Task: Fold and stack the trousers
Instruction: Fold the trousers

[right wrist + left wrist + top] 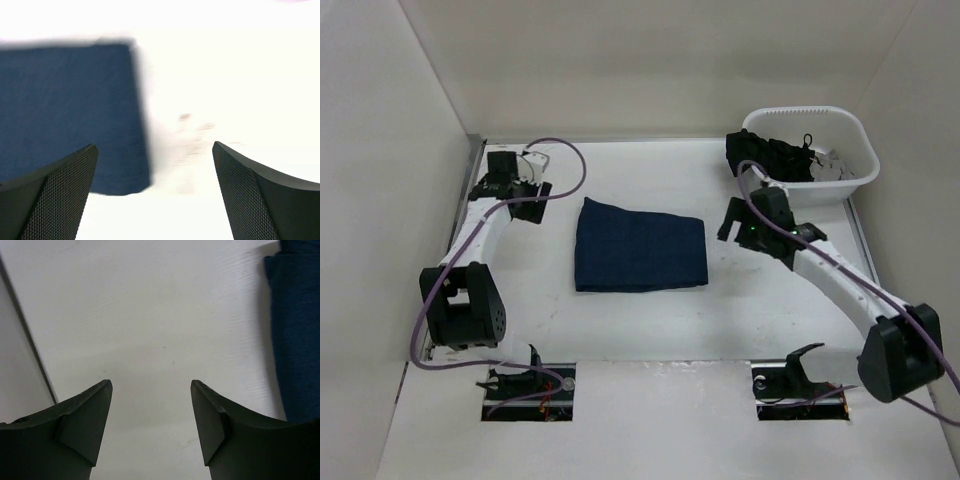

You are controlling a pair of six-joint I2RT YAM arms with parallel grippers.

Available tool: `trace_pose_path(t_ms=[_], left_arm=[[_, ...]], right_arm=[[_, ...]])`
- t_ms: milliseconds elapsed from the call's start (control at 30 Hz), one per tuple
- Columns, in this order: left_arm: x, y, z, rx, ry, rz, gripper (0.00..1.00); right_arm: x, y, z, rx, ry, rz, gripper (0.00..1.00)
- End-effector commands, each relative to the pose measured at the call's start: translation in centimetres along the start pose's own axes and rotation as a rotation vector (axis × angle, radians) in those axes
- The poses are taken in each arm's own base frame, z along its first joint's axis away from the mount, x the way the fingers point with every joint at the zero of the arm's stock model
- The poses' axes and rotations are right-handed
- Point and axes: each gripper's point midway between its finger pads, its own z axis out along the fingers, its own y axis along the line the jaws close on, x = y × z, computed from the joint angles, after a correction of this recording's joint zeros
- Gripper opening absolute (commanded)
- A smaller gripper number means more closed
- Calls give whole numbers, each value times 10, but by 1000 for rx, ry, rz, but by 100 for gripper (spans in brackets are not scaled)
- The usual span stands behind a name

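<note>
The dark navy trousers (pixel 640 248) lie folded into a flat rectangle in the middle of the table. My left gripper (pixel 527 195) is open and empty, left of the trousers; the left wrist view (pixel 151 385) shows the bare table between the jaws and the trousers' edge (pixel 296 335) at the right. My right gripper (pixel 732 222) is open and empty, just right of the trousers; the right wrist view (pixel 155 147) shows the folded trousers (pixel 65 110) at the left, blurred.
A white basket (pixel 855 140) at the back right holds black garments with white bits (pixel 790 160). White walls enclose the table (pixel 640 330) on three sides. Two recesses with cables sit at the near edge.
</note>
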Motion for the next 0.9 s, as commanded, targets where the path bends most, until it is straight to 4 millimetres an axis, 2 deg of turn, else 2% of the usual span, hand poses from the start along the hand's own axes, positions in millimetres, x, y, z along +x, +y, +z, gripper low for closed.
trace_pose_path(t_ms=[0,100,200,600,867], left_arm=[[4,32,-21,-107,-57,-137,64],[14,46,-29,-158,-67,-205,65],[19,47,-32,-163,-63,-222,65],[11,40,-36,-169,-71,-192,65],[11,40,-38,-175,-78,-193,65]], right_arm=[[-25,-55,-27,178,-53,11,100],[-36,-102,-45,314,-89,58,100],[-42,-122,-58,342,-124,72,100],[-53,-153,-89,370,-211,96,100],[-59,-153,-95,370,-225,93,100]])
